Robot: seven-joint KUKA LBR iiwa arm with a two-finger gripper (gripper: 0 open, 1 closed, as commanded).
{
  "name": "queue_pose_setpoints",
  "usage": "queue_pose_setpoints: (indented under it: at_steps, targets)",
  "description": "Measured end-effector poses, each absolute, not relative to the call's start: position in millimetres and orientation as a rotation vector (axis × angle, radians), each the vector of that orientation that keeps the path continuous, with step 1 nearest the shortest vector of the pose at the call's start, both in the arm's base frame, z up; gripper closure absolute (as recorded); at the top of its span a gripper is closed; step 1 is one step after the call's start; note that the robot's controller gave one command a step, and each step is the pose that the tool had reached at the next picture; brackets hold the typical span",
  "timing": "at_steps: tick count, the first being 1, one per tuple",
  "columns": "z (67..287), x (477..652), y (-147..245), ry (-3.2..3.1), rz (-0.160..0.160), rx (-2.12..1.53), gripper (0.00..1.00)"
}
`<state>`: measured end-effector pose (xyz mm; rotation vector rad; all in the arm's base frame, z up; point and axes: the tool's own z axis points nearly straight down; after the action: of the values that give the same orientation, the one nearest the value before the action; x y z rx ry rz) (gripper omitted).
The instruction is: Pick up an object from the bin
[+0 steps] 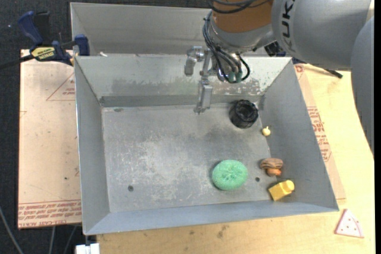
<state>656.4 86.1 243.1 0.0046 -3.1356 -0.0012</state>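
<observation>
Grey bin (89, 128), gripper (203, 105) near its far edge

The grey metal bin (149, 151) looks matt and pretty scuffed, with whitish scratches all over its floor. The round green pad (230, 175) has a bumpy, rough face; the small yellow block (281, 189) looks smooth, plastic-like.

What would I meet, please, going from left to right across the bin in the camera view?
Tool → green round pad → black round cup-like thing → small pale bit → brown nut-like thing → yellow block.
</observation>
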Motion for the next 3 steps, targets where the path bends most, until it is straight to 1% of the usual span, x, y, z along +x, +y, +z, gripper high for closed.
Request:
queue_pose_setpoints:
  at_steps: [1,2,3]
  targets:
    - [248.4,657.7,85.7,-3.144,-0.002,0.003,0.00]
    - [229.2,654.0,24.0,-3.144,-0.003,0.054,0.00]
    - [200.7,643.7,10.3,-3.142,0.005,-0.126,0.00]
